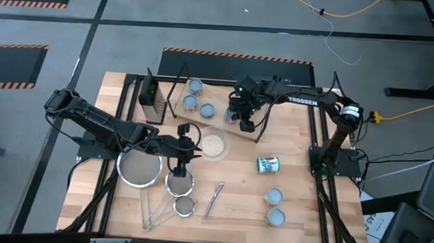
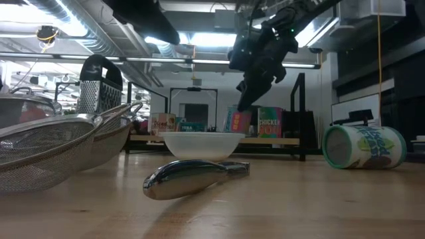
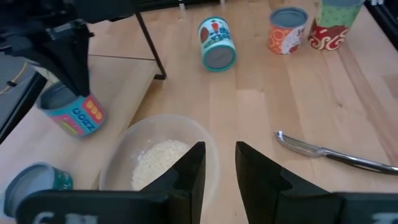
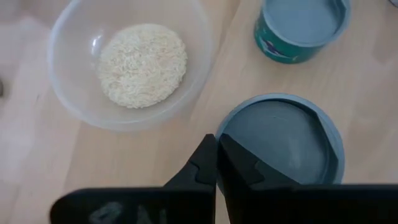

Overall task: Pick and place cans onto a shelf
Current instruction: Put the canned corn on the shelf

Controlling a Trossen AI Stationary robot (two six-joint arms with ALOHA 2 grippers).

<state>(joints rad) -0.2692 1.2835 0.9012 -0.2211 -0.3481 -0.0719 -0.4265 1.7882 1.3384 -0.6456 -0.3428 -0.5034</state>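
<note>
The shelf (image 1: 179,110) stands at the far middle and carries several cans (image 1: 195,86). My right gripper (image 4: 216,163) is shut and points steeply down at the near rim of one upright can (image 4: 280,140) on the shelf's right end; beside it stands a green can (image 4: 303,28). My left gripper (image 3: 219,167) hangs open above the near rim of the clear bowl of grains (image 3: 155,162), with nothing between its fingers. One can (image 1: 268,164) lies on its side on the table, and two cans (image 1: 274,206) stand near the front right. My right gripper has its shut fingertips (image 3: 79,84) at the edge of the can's grey top (image 4: 239,134), coming from above at a slant. I cannot tell whether they touch it. The can stands on the shelf board.
Three steel strainers (image 1: 141,170) lie at the front left, with a metal peeler (image 1: 214,199) beside them. A box grater (image 1: 153,99) stands by the shelf's left end. Bare tabletop (image 1: 236,175) lies between the bowl and the lying can.
</note>
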